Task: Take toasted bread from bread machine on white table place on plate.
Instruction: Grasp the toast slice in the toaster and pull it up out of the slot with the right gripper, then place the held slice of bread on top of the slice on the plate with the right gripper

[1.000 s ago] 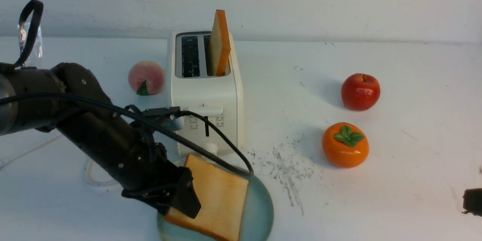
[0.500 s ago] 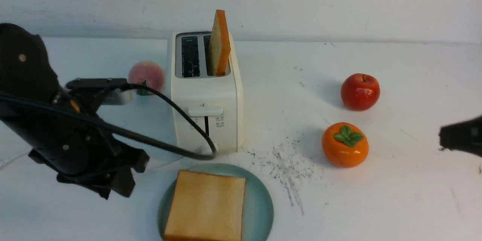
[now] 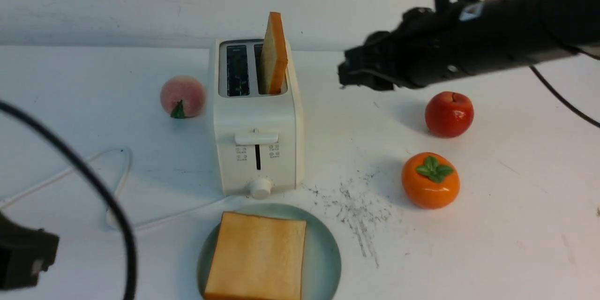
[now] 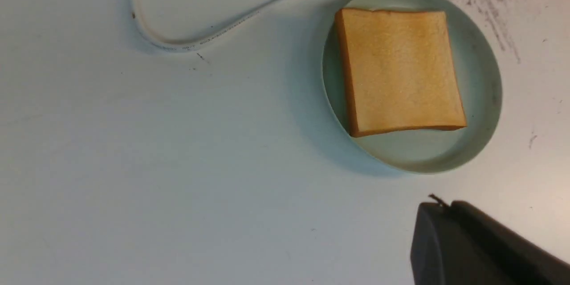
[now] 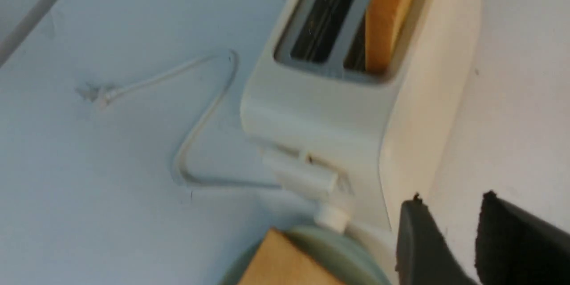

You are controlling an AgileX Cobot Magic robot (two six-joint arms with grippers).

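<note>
front view: right claw [image 3: 347, 74] newly near upright toasted bread [image 3: 274, 51], apart; left claw [image 4: 429, 218] withdrawn, together

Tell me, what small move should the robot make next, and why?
Probably bring the right hand across until it is above the slice standing in the toaster. Its jaws stand apart and empty beside the toaster, and the other slice already lies on the plate.

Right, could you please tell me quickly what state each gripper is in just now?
Left gripper: closed, holding nothing.
Right gripper: open, nothing between its fingers.
</note>
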